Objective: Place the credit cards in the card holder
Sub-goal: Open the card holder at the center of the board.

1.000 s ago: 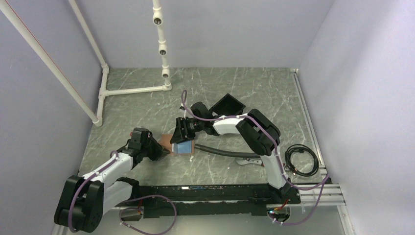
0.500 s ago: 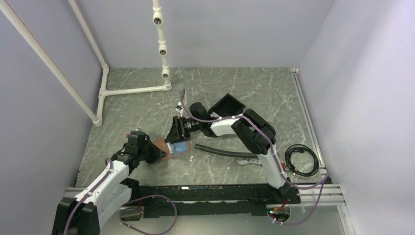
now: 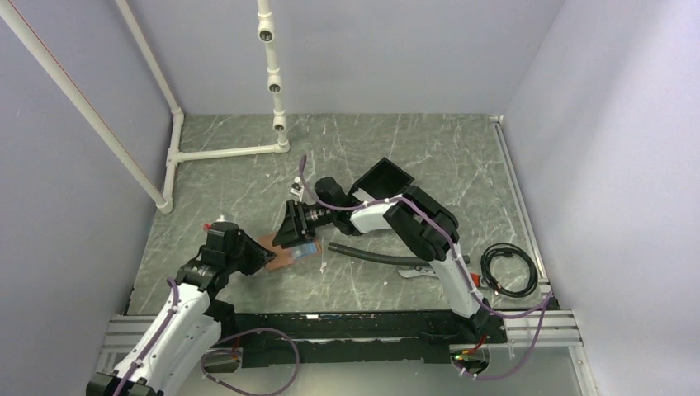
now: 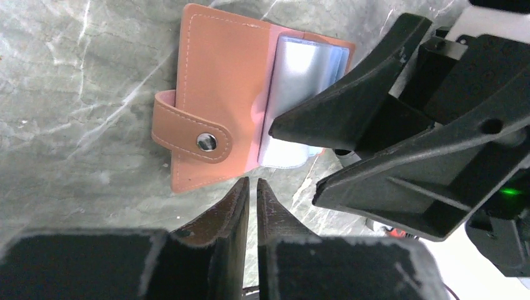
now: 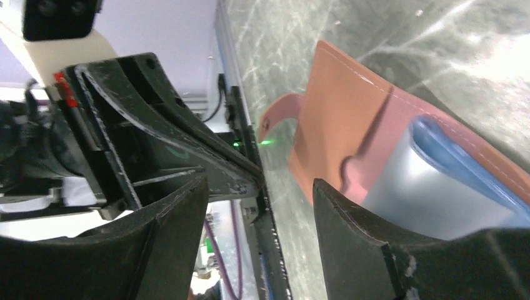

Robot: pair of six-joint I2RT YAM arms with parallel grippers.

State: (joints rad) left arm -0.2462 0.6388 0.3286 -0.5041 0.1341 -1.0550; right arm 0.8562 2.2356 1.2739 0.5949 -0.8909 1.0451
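The wallet (image 4: 212, 100) is laid open on the table (image 3: 413, 157), its bluish plastic sleeves showing, the right gripper (image 5: 259, 187) spread wide over it and the left gripper (image 4: 252, 184) barely parted, empty, beside it.

Lilac walls (image 3: 396, 49) enclose a grey marbled tabletop (image 3: 446, 148).

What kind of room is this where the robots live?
Probably a robot lab booth: the left arm and right arm are bolted to a rail, plain purple walls box in the table, and a white pipe frame stands there.
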